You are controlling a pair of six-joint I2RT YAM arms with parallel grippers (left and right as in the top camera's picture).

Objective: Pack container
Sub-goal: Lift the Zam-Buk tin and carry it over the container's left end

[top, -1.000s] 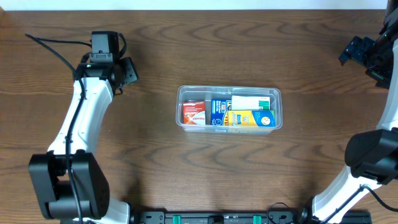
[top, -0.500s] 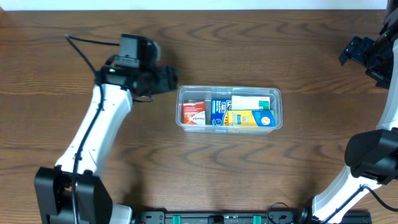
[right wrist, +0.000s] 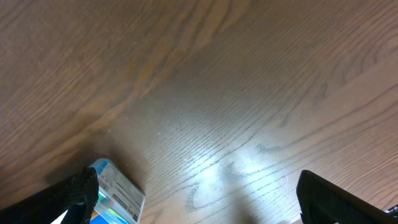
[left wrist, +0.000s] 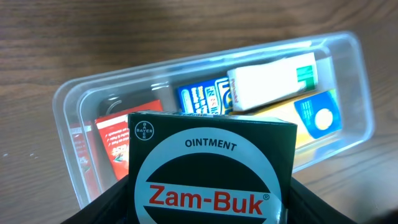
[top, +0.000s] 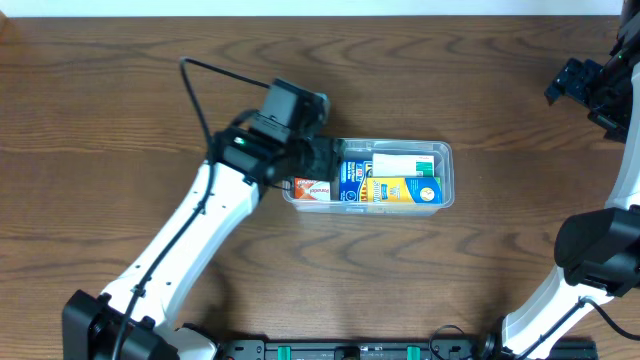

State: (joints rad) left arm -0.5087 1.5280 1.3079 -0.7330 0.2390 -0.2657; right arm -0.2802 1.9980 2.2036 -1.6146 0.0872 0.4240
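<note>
Under the jaws the container [left wrist: 69, 93] is crowded. The left gripper [left wrist: 209, 214], clamped on the ointment box [left wrist: 211, 158], could wedge it atop the packed boxes [left wrist: 266, 84].

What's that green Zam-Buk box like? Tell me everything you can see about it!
The Zam-Buk box is dark green cardboard. Its front has a big round black-and-white label with "OINTMENT" in small letters, "Zam-Buk" in red, and a little round Bayer badge in the corner. It looks closed and undented. The left gripper pinches it, one dark finger on each side, and holds it over one end of the clear container, which has other boxes inside.
</note>
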